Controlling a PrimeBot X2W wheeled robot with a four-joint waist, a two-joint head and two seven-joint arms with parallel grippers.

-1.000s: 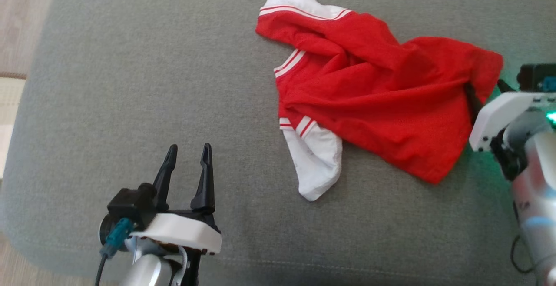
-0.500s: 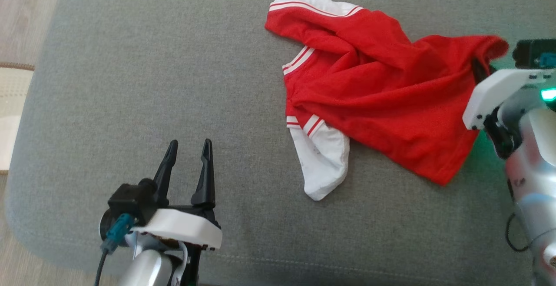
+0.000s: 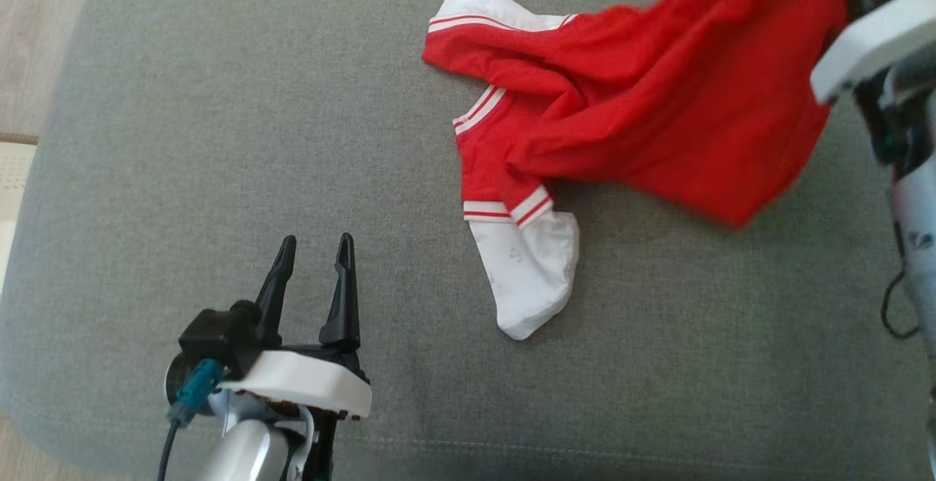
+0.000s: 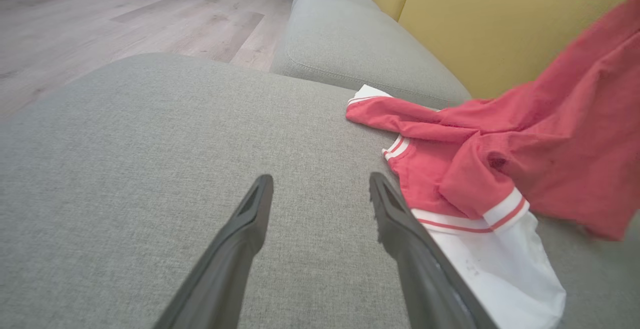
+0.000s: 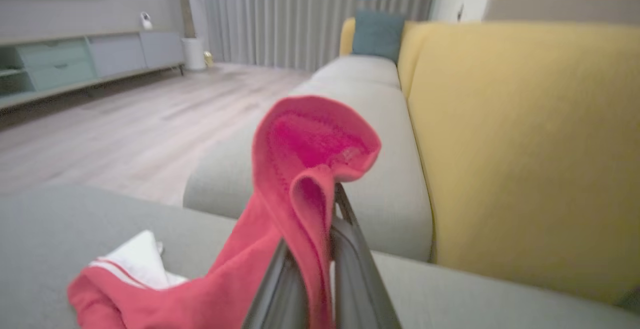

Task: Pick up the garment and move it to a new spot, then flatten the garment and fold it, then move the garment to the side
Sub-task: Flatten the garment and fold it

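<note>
**Entry: garment pinched at one edge by the right gripper, first lift under way**

Left side: the left gripper (image 3: 316, 241) hovers over bare grey cushion (image 3: 183, 137), jaws apart, holding nothing. It stands well apart from the cloth, probably parked there to leave the lift to one arm.

Centre: the white sleeve (image 3: 530, 283) and the collar end of the red garment (image 3: 658, 101) lie on the cushion. The rest slopes upward to the right, off the fabric of the seat.

Right side: the right gripper (image 5: 325, 229) is closed on a red edge of the garment. An edge grip like this lets the body of the shirt hang and unfurl, which should help the later flattening. The step in hand looks like the pick-up before the move to a new spot.

Views compared:
- The head view gives the layout of both arms and the shirt, but the pinch itself sits at the frame's top corner.
- The right wrist view shows the fold of cloth curling over the fingertips, blurred.
- The left wrist view shows the yellow backrest (image 4: 500, 24) behind the seat and the raised part clear of the cushion.
</note>
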